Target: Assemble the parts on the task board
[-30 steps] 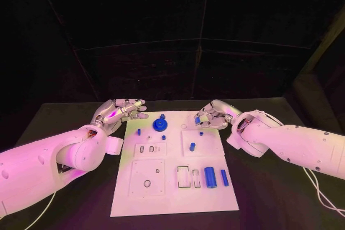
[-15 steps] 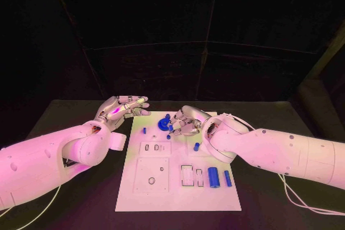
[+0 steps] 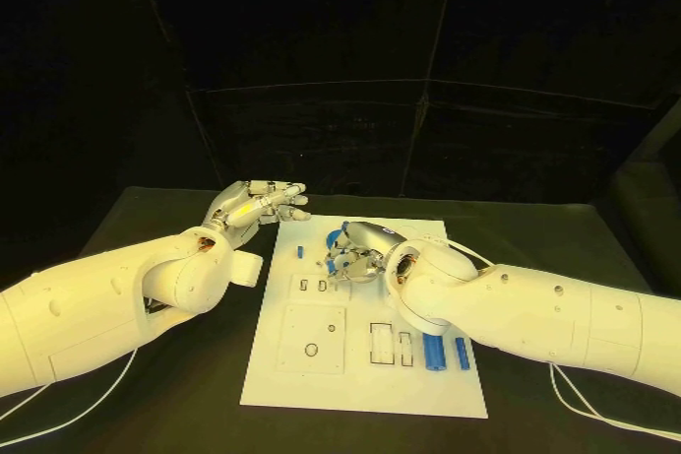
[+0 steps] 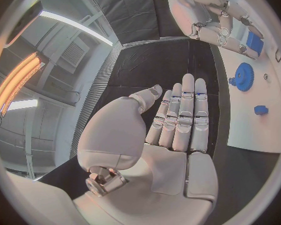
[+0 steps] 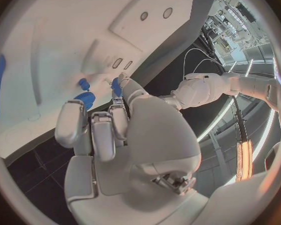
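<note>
The white task board [image 3: 366, 370] lies lengthwise in the middle of the table. My right hand [image 3: 363, 253] hovers low over its far end, fingers curled in and pinching a small blue part [image 4: 254, 42]. The blue gear [image 4: 243, 76] stands on the board just beside those fingers and is partly covered by them in the head view. A small blue peg [image 3: 301, 249] stands near the board's left edge. My left hand [image 3: 261, 204] is raised beyond the board's far left corner, palm flat, fingers straight, holding nothing. My right hand [image 5: 109, 130] has its fingertips close to the gear [image 5: 85, 99].
Two blue cylinders, a thick one [image 3: 433, 352] and a thin one [image 3: 462, 352], lie near the board's right edge at the near end. Recessed slots and raised plates [image 3: 312, 338] cover the board's near half. A cable [image 3: 596, 415] trails on the table at the right.
My right hand has travelled left from the board's far right corner to over the gear, carrying the small blue part. The left hand has stayed raised with its fingers straightened.
</note>
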Robot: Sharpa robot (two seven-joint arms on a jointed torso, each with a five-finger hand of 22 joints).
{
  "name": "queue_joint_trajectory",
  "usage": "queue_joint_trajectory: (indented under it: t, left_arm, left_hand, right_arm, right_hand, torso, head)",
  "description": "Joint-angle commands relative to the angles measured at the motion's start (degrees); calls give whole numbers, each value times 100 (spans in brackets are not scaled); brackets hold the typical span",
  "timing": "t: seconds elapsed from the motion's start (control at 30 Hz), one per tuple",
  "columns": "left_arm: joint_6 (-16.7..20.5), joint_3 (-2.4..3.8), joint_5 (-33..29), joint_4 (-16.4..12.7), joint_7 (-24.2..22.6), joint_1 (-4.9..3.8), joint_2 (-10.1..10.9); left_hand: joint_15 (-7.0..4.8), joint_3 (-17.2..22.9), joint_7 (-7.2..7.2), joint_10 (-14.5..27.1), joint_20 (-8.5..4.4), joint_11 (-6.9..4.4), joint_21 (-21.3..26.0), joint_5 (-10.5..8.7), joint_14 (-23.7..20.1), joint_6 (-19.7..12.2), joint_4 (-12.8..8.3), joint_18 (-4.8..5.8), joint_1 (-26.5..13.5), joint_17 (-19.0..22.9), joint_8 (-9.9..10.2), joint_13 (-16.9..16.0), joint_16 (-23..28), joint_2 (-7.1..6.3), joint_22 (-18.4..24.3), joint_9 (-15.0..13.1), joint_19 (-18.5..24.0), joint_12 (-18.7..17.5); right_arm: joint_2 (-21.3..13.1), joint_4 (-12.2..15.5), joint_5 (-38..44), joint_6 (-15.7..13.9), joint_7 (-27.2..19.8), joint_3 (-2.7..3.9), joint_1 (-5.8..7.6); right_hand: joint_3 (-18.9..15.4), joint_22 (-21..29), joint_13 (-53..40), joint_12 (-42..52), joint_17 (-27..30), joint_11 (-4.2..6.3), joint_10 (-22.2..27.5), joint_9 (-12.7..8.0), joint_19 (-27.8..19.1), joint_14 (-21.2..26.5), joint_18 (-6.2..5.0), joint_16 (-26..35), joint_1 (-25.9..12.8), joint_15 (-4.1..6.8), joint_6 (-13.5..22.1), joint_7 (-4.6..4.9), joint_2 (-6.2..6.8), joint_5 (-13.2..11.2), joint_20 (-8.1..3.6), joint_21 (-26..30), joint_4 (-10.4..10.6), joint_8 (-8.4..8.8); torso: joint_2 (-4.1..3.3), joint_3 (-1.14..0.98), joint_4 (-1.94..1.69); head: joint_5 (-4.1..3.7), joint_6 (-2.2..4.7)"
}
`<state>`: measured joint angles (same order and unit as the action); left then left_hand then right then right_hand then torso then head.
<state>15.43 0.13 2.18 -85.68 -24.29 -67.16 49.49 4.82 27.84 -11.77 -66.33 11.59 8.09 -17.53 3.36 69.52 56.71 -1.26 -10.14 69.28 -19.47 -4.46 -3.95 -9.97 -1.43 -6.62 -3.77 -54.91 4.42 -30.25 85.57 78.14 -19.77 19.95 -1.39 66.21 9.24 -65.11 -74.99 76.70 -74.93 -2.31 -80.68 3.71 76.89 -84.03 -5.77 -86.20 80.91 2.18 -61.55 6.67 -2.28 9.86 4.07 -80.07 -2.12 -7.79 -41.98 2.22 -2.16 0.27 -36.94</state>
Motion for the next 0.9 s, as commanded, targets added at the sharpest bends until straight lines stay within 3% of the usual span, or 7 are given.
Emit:
queue_joint_trajectory:
  t: [0.03, 0.23, 0.4, 0.9]
  left_arm:
    - [-68, 4, 37, 5, -55, -11, -10]
    - [-79, 4, 37, 28, -47, -12, -26]
    - [-87, 4, 37, 40, -44, -12, -38]
    - [-95, 3, 37, 66, -33, -11, -57]
  left_hand:
    - [14, 25, -38, 18, -5, 17, 25, 2, 31, 10, 4, -31, -17, -10, 30, 7, 27, -49, 7, 3, -23, -24]
    - [14, 25, -38, 18, -5, 17, 25, 2, 31, 10, 4, -31, -17, -10, 30, 7, 27, -49, 7, 3, -23, -24]
    - [14, 25, -38, 18, -5, 17, 25, 2, 31, 10, 4, -31, -17, -10, 30, 7, 27, -49, 7, 3, -23, -24]
    - [16, 27, -41, 20, -3, 19, 25, 2, 31, 6, 5, -31, -25, -12, 33, 8, 29, -55, 8, 3, -23, -27]
  right_arm:
    - [37, -5, 365, 175, 186, -1, -16]
    - [90, -13, 471, 225, 252, -5, -74]
    - [106, -41, 529, 290, 309, -8, -112]
    - [137, -97, 640, 464, 401, -15, -181]
  right_hand:
    - [103, 3, -11, -34, -676, 70, -55, 17, -2, -429, 78, 16, -123, 21, -105, -20, -11, -33, -16, -4, 75, 23]
    - [127, 5, -14, -33, -677, 69, -57, 18, -3, -429, 77, 16, -177, 20, -105, -21, 28, -57, -13, -3, 81, 33]
    - [136, 5, -16, -32, -671, 69, -58, 18, -2, -428, 77, 19, -194, 20, -108, -22, 50, -60, -11, -2, 78, 35]
    - [166, 29, 1, -54, -648, 64, -43, 16, -15, -423, 73, 32, -277, 16, -97, -14, 142, -68, -7, 10, 79, 59]
  torso:
    - [-7, -7, 7]
    - [-15, -28, 24]
    - [-9, -11, 16]
    - [-8, -19, 21]
  head:
    - [45, -34]
    - [104, -71]
    - [94, -93]
    - [90, -136]
